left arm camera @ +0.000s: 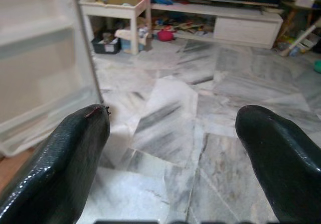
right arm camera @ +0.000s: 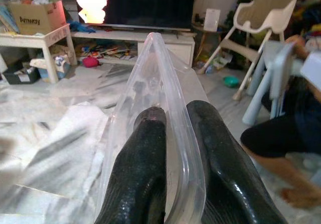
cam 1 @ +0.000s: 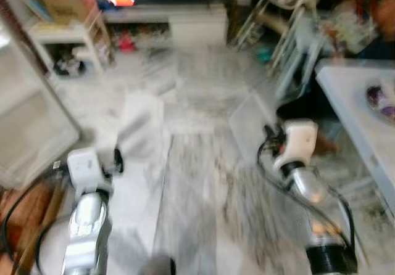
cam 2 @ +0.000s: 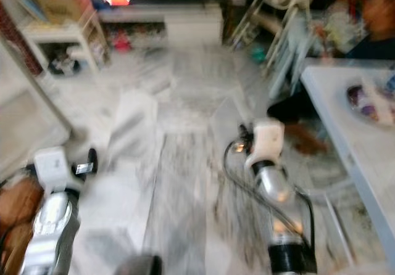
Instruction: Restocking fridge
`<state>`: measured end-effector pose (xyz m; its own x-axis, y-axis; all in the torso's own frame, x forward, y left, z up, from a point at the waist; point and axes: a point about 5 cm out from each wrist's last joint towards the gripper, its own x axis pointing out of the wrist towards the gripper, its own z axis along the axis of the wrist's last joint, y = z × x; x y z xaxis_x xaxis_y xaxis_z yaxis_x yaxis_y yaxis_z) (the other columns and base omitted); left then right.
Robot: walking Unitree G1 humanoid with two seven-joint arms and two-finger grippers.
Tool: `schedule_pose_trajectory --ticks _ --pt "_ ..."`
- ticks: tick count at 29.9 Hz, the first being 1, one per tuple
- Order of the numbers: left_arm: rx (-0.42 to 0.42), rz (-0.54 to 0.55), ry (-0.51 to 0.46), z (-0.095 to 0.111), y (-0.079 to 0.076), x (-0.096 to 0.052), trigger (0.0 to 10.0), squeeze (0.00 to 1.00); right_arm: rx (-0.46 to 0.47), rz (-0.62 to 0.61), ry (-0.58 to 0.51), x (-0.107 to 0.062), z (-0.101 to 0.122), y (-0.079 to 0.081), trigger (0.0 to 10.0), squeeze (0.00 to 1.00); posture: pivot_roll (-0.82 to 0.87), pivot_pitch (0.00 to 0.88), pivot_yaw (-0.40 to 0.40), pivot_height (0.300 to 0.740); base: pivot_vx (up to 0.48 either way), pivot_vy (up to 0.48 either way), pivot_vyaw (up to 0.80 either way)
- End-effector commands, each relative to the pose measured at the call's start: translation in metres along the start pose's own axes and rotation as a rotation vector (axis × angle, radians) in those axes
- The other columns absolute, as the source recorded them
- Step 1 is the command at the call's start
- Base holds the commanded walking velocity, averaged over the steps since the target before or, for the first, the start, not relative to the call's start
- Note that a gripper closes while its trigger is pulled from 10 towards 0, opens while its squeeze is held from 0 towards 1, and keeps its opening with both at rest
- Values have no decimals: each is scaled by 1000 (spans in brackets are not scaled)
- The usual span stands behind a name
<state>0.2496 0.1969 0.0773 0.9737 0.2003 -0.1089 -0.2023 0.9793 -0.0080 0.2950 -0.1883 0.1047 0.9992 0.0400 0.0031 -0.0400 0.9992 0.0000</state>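
**A clear container pinched in my right fingers**

While my head views are blurry, I can still make out both my silver arms held low over the floor. The tips of my fingers are hard to see from up there. A table [cam 1: 358,111] on my right side is cut off by the edge, and something dark and round sits on it that I cannot make out.

The floor [left arm camera: 200,108] is grey and white marble with dark streaks. At the far wall stands a long low white cabinet [left arm camera: 241,25] with a dark screen above it and a bright picture on the left part of the screen. Toys lie on the floor near it. A small white table [left arm camera: 118,8] holds a brown box [right arm camera: 32,14]. A white high chair [right arm camera: 261,28] stands farther right. A person [right arm camera: 281,133] in dark clothes sits low on the floor beside a pale blue chair. On my left side is a big white door [left arm camera: 40,68] with shelves in it.

My right gripper [right arm camera: 175,118] has its two black fingers pressed close, pinching a clear plastic container [right arm camera: 160,73]. The container is see-through and sticks out past my fingertips. There is nothing inside it.

My left gripper [left arm camera: 173,128] has its fingers spread wide, with nothing between them.
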Motion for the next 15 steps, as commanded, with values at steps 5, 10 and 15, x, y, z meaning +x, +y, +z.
schedule_pose_trajectory --ticks 5,10,15 --pt "17 -39 -16 3 -8 5 10000 0 29 22 27 3 -5 13 10000 0 40 0 -71 740 0 0 781" --pt "76 -104 -106 20 -20 14 10000 0 28 43 -7 11 2 18 10000 0 21 0 -58 740 0 0 784" --pt "-3 -103 -51 11 -21 8 10000 0 74 25 0 8 -3 16 10000 0 35 0 -37 740 0 0 783"
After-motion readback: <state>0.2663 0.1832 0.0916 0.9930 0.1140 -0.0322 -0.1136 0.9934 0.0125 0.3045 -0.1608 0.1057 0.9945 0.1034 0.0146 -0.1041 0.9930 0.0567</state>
